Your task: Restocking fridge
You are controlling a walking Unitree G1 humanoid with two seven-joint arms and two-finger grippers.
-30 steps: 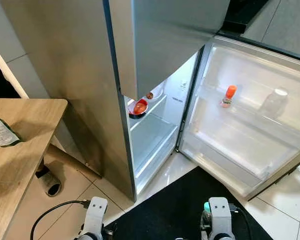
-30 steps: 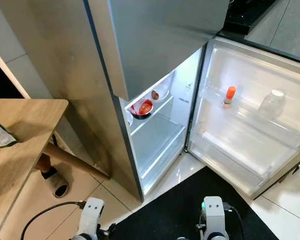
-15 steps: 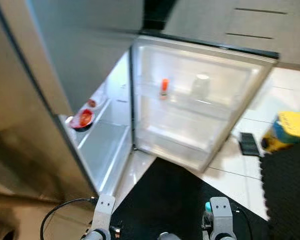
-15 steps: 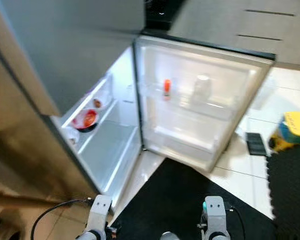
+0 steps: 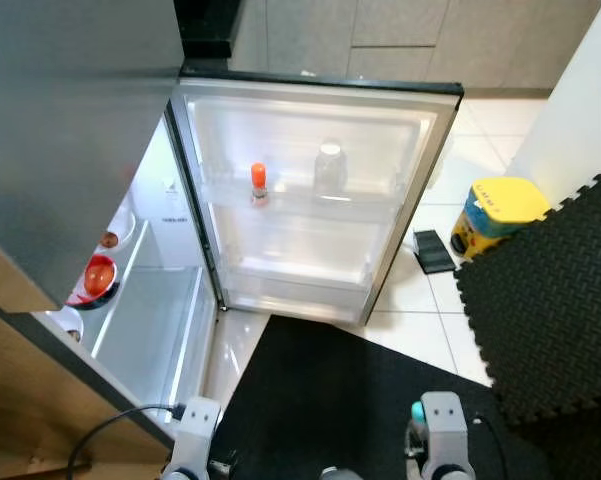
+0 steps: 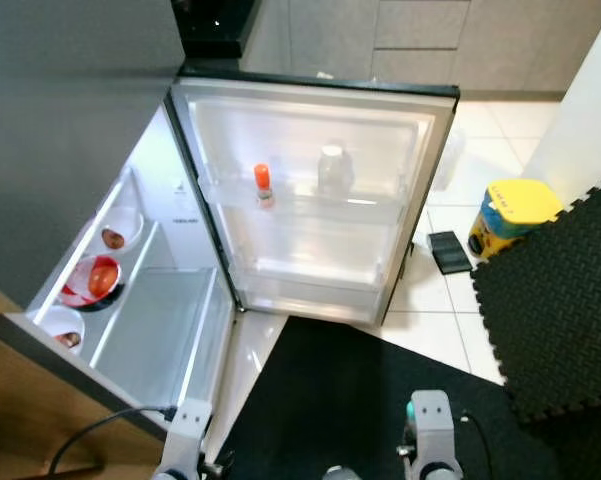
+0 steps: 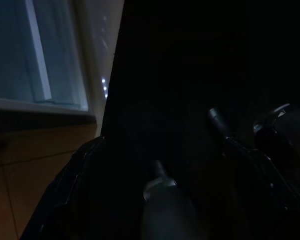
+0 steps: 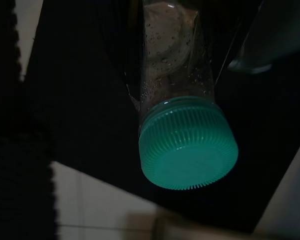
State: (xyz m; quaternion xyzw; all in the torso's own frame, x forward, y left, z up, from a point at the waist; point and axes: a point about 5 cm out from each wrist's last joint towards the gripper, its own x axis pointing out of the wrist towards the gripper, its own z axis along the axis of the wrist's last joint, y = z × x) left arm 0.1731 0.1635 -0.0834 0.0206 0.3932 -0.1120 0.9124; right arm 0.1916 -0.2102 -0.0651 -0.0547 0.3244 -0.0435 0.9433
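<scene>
The right wrist view shows the right hand (image 8: 189, 65) closed around a clear bottle (image 8: 177, 75) with a teal cap (image 8: 188, 145); the eye views catch just that cap at lower centre. The dim left wrist view leaves the left hand's (image 7: 214, 150) opening impossible to judge. Compared with a second ago, the camera has swung: the fridge door (image 5: 310, 200) now sits mid-frame, with a yellow container (image 5: 495, 212) at right.

Three round bowls sit on the fridge shelf: a white bowl (image 6: 120, 228), a red-and-white bowl (image 6: 92, 281), another white bowl (image 6: 62, 330). The open door rack holds one orange-capped small bottle (image 6: 263, 184) and one clear glass jar (image 6: 331, 170). One green-capped clear bottle (image 8: 182, 120). One yellow-lidded tub (image 6: 511, 217) on the floor.
</scene>
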